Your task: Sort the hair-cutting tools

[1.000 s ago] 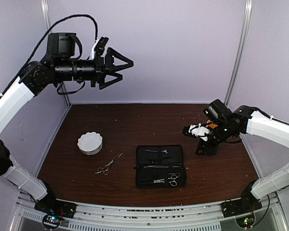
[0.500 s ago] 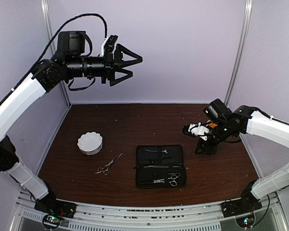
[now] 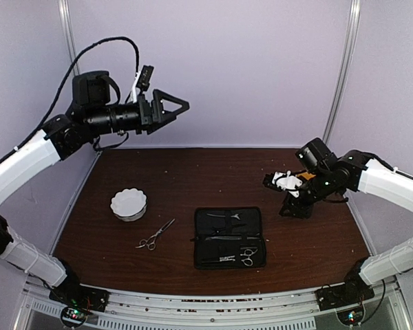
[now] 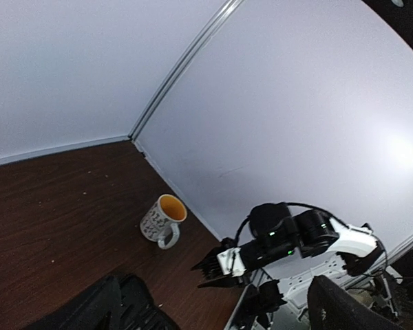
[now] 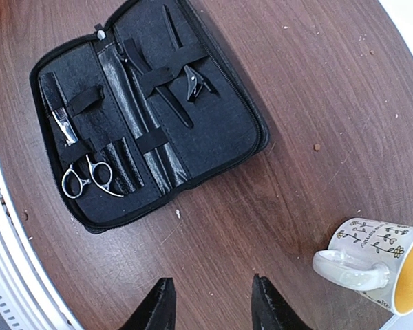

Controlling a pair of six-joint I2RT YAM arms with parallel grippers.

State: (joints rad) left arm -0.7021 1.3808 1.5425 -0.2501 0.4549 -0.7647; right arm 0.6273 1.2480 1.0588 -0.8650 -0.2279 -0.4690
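One pair of thin silver scissors [image 3: 155,236] lies loose on the table, left of the open black zip case [image 3: 210,237]. A second pair [image 5: 82,172] sits strapped inside the case [image 5: 220,130]. Two narrow black pieces [image 5: 186,82] are strapped in the case's other half. My left gripper [image 3: 177,107] is open and empty, raised high over the table's back left; its wrist view [image 4: 220,317] looks across at the right arm. My right gripper [image 3: 269,183] is open and empty above bare table right of the case; its fingertips [image 5: 166,302] frame wood.
A white fluted bowl [image 3: 129,204] stands at the left, behind the loose scissors. A patterned white mug [image 5: 375,265] with an orange inside stands near the right arm, also in the left wrist view [image 4: 162,220]. Purple walls enclose the table.
My left arm has swung, and its gripper has dropped a little and drawn back to the left. My right arm has barely moved. The tools have not moved.
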